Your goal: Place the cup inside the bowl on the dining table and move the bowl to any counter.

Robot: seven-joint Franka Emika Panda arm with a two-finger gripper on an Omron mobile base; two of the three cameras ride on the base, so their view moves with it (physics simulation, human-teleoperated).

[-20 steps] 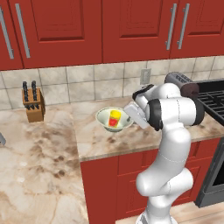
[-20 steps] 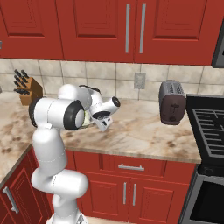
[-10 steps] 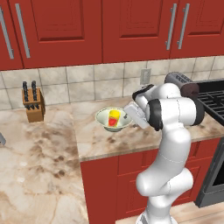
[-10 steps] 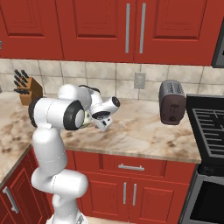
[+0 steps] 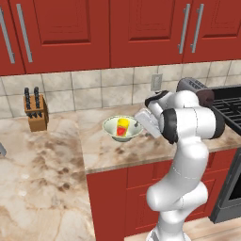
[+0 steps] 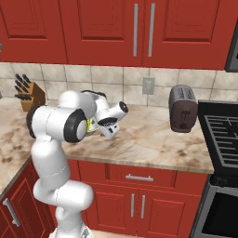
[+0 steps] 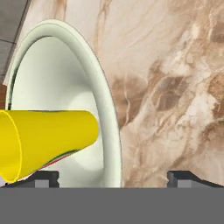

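The pale green-white bowl (image 5: 109,126) rests on the beige marble counter (image 5: 117,153) under the red wall cabinets. The yellow cup (image 5: 123,126) with its red mark stands inside it. My gripper (image 5: 137,123) is at the bowl's right rim, open, with nothing held. In the hand view the bowl (image 7: 65,78) is on the left with the cup (image 7: 48,138) in it. The bowl's rim lies between the two spread fingertips (image 7: 43,177) of the gripper (image 7: 116,177). From the right base view my arm hides most of the bowl; a sliver of the cup (image 6: 88,124) peeks out. The dining table is out of view.
A wooden knife block (image 5: 36,112) stands at the back left of the counter. A dark toaster (image 6: 182,108) sits to the right, beside the stove (image 6: 223,139). A wall socket (image 6: 148,85) is on the tiled backsplash. The counter turns a corner at the left.
The gripper has opened and let go of the bowl's rim. Bowl and cup have stayed in place on the counter; the arm has shifted a little.
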